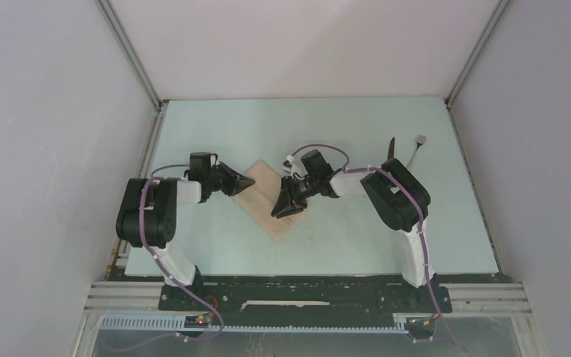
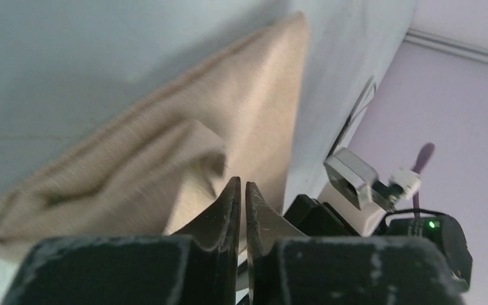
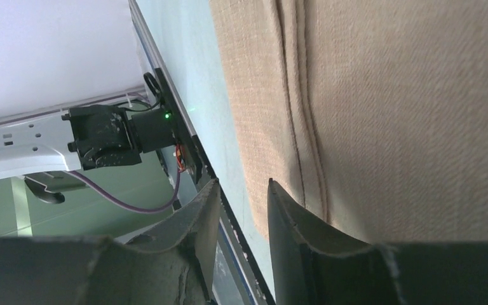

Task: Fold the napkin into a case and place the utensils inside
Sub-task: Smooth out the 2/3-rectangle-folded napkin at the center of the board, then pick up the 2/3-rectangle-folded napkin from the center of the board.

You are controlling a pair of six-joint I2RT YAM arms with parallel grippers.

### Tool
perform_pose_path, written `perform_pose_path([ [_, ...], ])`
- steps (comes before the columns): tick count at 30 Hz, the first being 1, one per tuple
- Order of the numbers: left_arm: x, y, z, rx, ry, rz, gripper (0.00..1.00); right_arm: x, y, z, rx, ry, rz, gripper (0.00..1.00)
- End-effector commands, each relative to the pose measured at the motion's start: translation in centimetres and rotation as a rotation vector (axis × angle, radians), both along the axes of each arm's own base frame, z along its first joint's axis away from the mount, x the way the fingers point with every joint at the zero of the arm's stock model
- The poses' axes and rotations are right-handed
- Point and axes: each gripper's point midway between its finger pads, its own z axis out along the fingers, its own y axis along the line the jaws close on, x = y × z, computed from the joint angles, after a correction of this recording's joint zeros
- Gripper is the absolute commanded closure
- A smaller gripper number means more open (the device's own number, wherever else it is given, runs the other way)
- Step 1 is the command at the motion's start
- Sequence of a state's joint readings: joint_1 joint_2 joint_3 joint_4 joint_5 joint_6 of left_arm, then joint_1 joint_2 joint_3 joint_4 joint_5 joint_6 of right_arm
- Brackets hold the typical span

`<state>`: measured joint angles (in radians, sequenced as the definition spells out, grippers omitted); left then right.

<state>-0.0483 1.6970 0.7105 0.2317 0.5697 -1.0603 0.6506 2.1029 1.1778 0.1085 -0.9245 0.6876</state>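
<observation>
Pale green table is carrying the napkin at its middle, partly folded, no case yet. The left gripper is sitting nearly closed at the napkin's left corner, the right gripper is gaping over it, and knife and fork are waiting near the far right corner.

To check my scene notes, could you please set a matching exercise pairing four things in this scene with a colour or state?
Things:
1. napkin
2. knife
3. left gripper
4. right gripper

Colour or state:
a. jaws apart
b. beige
c. black
d. jaws nearly together

Pairs: 1-b, 2-c, 3-d, 4-a
</observation>
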Motion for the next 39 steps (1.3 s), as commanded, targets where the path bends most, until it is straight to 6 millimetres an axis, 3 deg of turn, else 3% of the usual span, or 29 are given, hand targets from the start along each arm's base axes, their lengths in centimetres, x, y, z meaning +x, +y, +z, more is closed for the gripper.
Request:
perform_pose_path([
  [1,2.6,0.1,-0.5,-0.037,-0.034,0.049,0.91,1.5,1.1,0.3,0.015,-0.047,-0.006,0.59],
  [8,4.4,2.4,-2.7,0.029,0.002,0.125,0.94,1.0,-0.2,1.1,-0.048,-0.08,0.004,0.55],
  [13,4.5,2.6,-3.8,0.048,0.023,0.108,0.88,2.2,-2.6,4.0,-0.11,-0.177,-0.043,0.47],
  [14,4.5,2.2,-3.3,0.042,0.009,0.089,0.81,2.6,-3.5,4.4,-0.129,-0.188,-0.059,0.45],
  [18,4.4,0.5,2.3,0.062,-0.115,-0.001,0.54,5.0,-8.3,3.9,-0.246,-0.216,-0.142,0.36],
  [21,3.1,-0.4,6.0,0.149,-0.172,-0.073,0.39,6.2,-10.7,1.9,-0.275,-0.148,-0.174,0.33],
  [24,0.8,-1.8,8.5,0.243,-0.214,-0.159,0.36,6.8,-11.5,0.0,-0.245,-0.073,-0.17,0.35],
  [27,-2.1,-3.8,10.0,0.298,-0.258,-0.249,0.35,6.8,-10.9,-0.4,-0.193,-0.042,-0.155,0.37],
  [33,-7.7,-6.7,9.1,0.429,-0.256,-0.378,0.35,7.1,-10.2,-0.8,-0.164,0.0,-0.171,0.4],
  [39,-11.6,-8.5,8.5,0.48,-0.255,-0.436,0.35,5.4,-8.9,-1.6,-0.174,0.053,-0.151,0.55],
])
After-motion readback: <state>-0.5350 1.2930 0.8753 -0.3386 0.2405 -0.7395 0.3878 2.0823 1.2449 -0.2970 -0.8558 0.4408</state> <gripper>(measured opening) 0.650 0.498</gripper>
